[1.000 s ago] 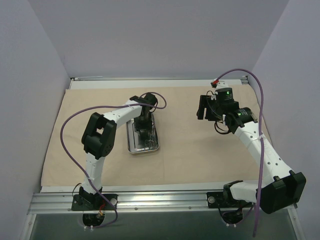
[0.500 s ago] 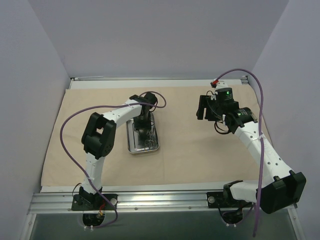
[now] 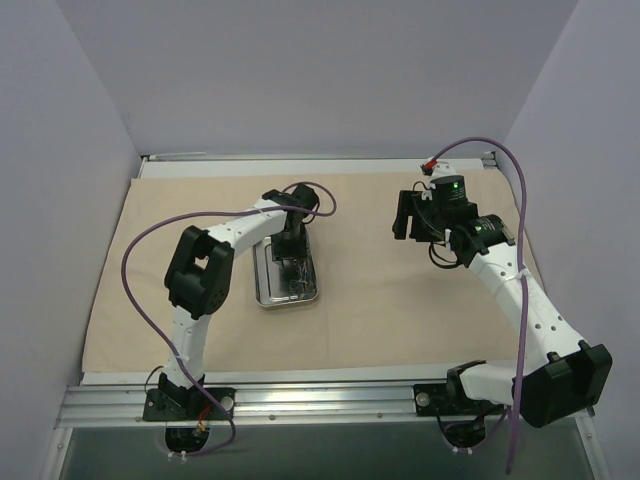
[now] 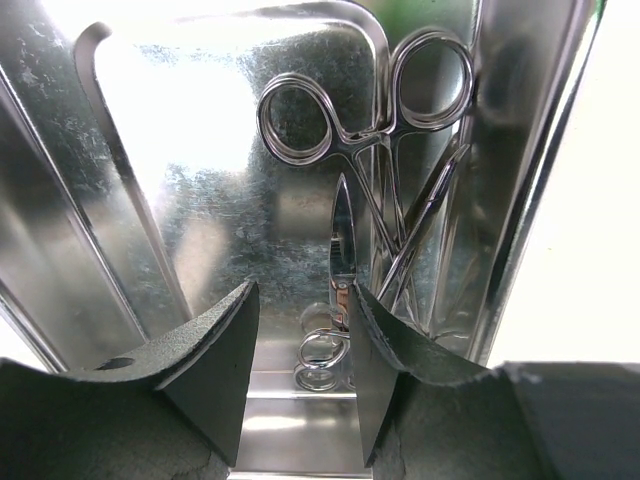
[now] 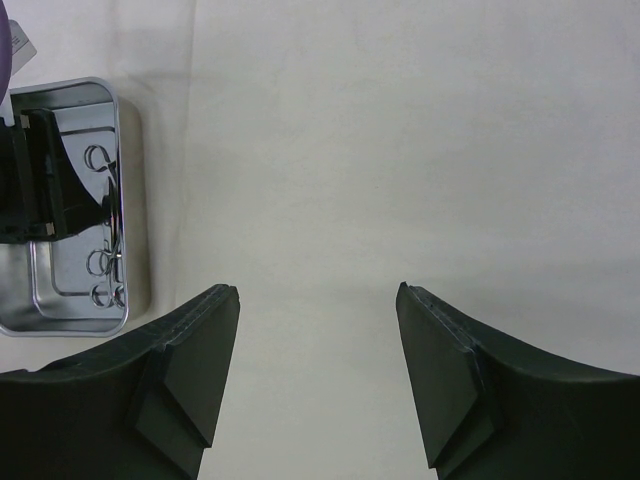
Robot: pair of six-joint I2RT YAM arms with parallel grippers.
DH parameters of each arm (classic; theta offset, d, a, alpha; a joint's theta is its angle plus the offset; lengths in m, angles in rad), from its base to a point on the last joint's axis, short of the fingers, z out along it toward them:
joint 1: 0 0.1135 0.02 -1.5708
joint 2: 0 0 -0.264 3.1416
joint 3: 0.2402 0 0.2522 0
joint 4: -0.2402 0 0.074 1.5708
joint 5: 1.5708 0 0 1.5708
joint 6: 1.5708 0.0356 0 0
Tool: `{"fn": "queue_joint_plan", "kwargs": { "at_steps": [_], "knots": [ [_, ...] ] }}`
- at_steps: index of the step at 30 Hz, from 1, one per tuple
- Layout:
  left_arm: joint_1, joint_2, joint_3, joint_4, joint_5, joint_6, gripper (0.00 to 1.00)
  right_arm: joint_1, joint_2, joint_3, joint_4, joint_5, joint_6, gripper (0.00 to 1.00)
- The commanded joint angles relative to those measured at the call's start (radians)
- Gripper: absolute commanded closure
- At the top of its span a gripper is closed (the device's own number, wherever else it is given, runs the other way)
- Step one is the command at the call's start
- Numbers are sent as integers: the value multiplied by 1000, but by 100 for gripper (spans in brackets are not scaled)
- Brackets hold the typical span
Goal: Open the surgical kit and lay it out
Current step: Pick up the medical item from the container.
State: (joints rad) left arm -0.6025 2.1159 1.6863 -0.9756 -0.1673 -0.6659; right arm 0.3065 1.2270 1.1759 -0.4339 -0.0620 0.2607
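Note:
The beige cloth wrap [image 3: 380, 310] lies spread flat over the table. The steel tray [image 3: 262, 292] sits on it left of centre. My left gripper [image 3: 291, 258] reaches down into the tray [image 4: 190, 190], jaws open a finger's width. A small pair of scissors [image 4: 341, 240] lies along its right fingertip, ring handles between the jaws, not clamped. Ring-handled forceps [image 4: 297, 122] lie beyond, against the tray's right wall. My right gripper [image 3: 405, 215] hovers open and empty over bare cloth [image 5: 400, 150]. In the right wrist view the right gripper [image 5: 318, 292] sees the tray [image 5: 60, 290] at far left.
Grey walls close in the table on the left, back and right. A metal rail [image 3: 320, 400] runs along the near edge by the arm bases. The left arm's purple cable [image 3: 135, 290] loops out over the left part of the cloth.
My left wrist has shifted slightly to the right. The right arm has not moved.

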Motion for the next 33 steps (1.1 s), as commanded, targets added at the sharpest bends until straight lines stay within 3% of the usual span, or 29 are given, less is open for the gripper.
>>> {"fn": "queue_joint_plan", "kwargs": {
  "at_steps": [1, 15, 17, 21, 25, 33],
  "knots": [
    [-2, 3, 44, 3, 11, -11, 50, -3, -9, -5, -2, -12, -9, 35],
    [-17, 87, 29, -47, -18, -21, 52, -1, -15, -24, 6, -15, -6, 34],
    [-17, 104, 23, -60, -23, -15, 56, -1, -15, -24, 7, -13, -6, 34],
    [-17, 118, 6, -54, -26, -1, 83, 3, -4, -18, 12, -15, -6, 34],
    [-11, 98, 7, -43, -29, 20, 97, 9, 6, -7, 14, -12, -15, 34],
    [55, -37, 50, -72, -49, 86, 98, 16, 46, 14, 30, -50, -29, 36]
  ]
}}
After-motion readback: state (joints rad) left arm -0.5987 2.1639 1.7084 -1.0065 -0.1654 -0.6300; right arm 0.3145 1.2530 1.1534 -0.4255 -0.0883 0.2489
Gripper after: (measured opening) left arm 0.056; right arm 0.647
